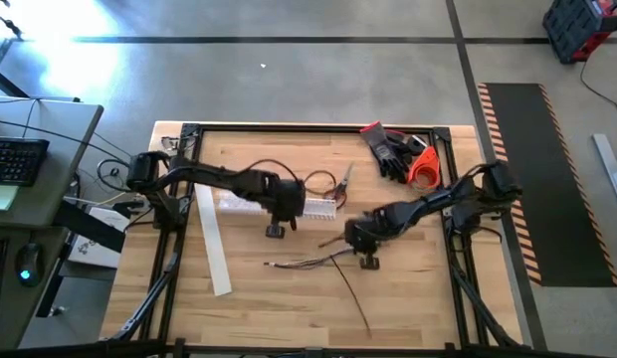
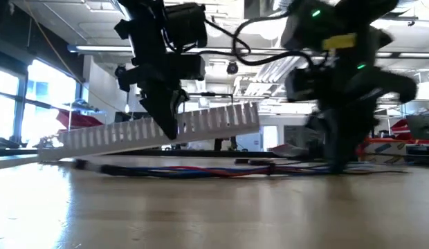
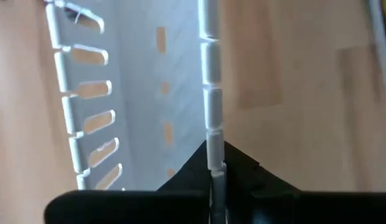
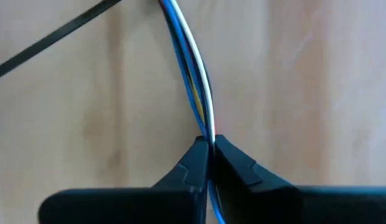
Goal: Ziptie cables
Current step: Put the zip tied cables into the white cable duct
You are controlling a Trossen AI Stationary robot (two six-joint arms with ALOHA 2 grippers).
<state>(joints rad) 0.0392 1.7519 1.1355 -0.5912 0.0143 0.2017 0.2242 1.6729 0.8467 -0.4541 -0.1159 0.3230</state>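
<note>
Several thin cables [image 4: 196,93] (blue, white and darker strands run together) lie on the wooden tabletop [image 1: 289,308] near its middle, and the right hand [image 4: 210,146] has its two dark fingers [image 4: 193,165] pinched together on the bundle, the wires passing straight between the tips. From above, the cables [image 1: 308,262] spread leftward from the right hand [image 1: 368,261] as a low fan of dark lines, with one strand curving away toward the near edge of the tabletop. In the low view the same bundle [image 2: 221,169] lies flat on the wood, red and blue strands showing, and the right hand [image 2: 335,162] comes down onto it at one end. A black zip tie [image 4: 50,40] lies slantwise on the wood near the cables, with one end reaching them. To the left, the left hand [image 3: 215,177] is clamped on one slotted side wall of the white duct [image 3: 137,93]; seen from table height the duct [image 2: 201,124] is tilted, one end up and the other end low by the wood, with the left hand [image 2: 169,128] gripping it around mid-length. A flat white strip [image 1: 213,244] lies on the tabletop left of the duct. Black gloves [image 1: 388,147] and an orange object [image 1: 423,169] sit at the far right corner.
</note>
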